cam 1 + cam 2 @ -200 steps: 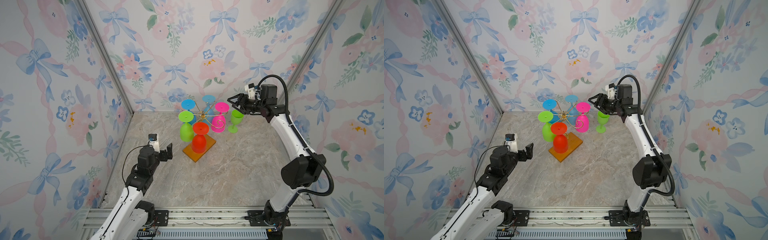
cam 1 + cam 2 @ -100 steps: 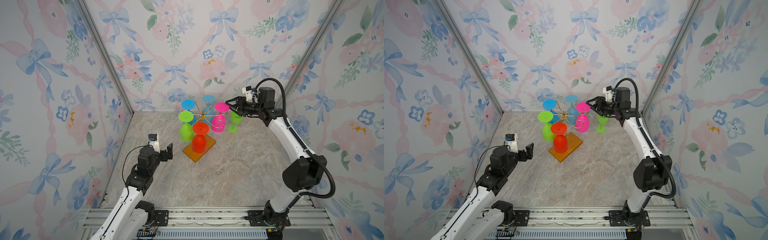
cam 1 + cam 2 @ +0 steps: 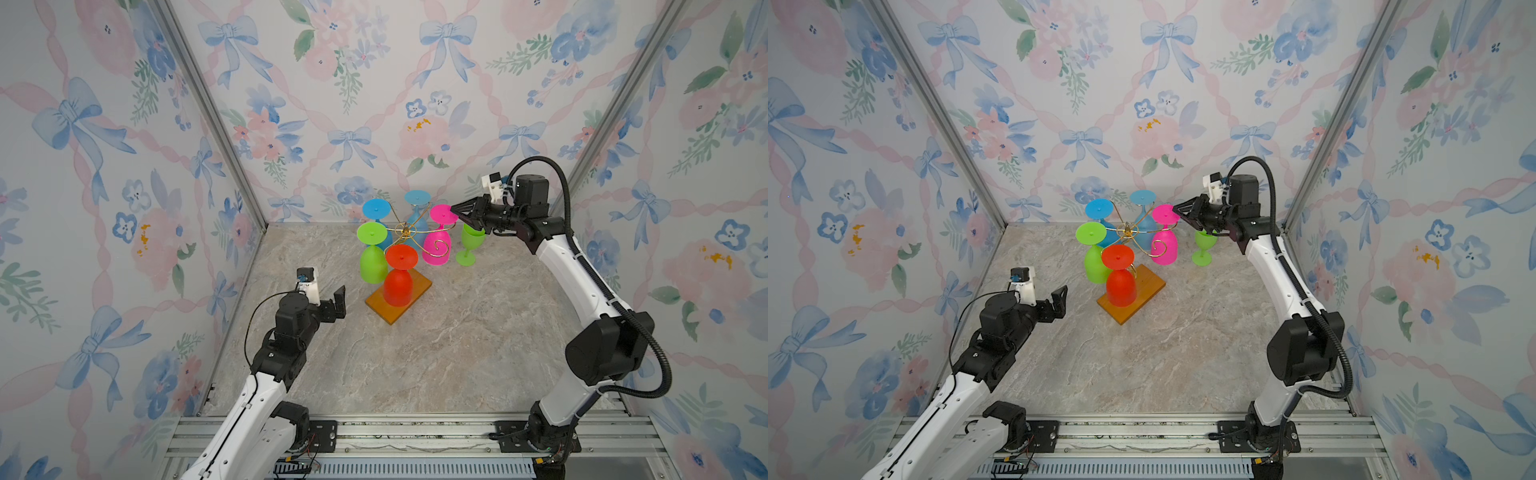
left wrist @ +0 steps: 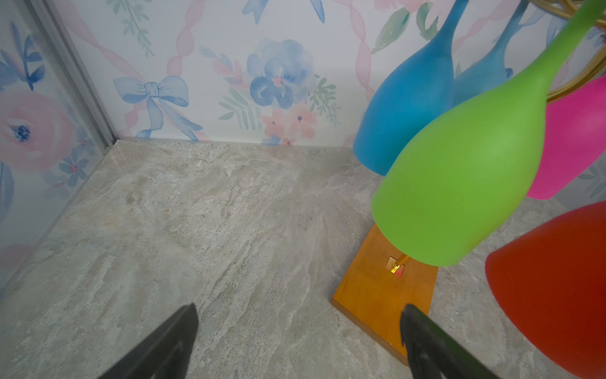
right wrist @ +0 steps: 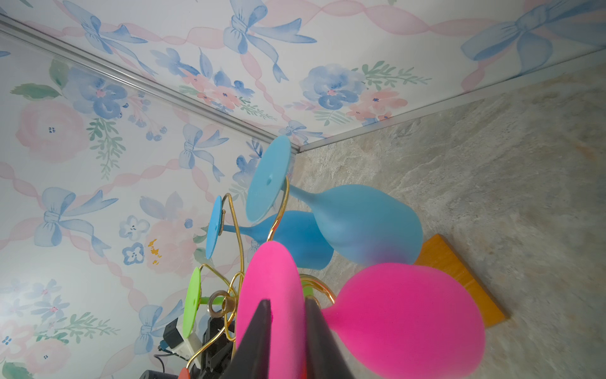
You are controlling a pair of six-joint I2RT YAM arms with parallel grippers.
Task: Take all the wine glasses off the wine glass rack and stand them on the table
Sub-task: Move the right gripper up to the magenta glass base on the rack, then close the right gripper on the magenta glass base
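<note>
Walls (image 3: 374, 83) papered with flowers and bows close in three sides of a grey marbled tabletop (image 3: 457, 353). An aluminium rail (image 3: 395, 432) runs along its front edge. Towards the back stands the wine glass rack (image 3: 403, 229), gold wire on an orange-brown wooden base (image 3: 419, 286). Five glasses hang from it upside down: a red glass (image 3: 398, 286), a hanging green glass (image 3: 372, 266), two blue glasses (image 3: 376, 210) and the pink wine glass (image 3: 435, 249), which faces the right arm. A standing green glass (image 3: 469, 245) sits upright on the tabletop just beside the pink one. The right pincer (image 5: 286, 300) is closing around the rim of the pink wine glass's foot. The left pincer (image 4: 299, 305) is released wide and hovers near the base.
</note>
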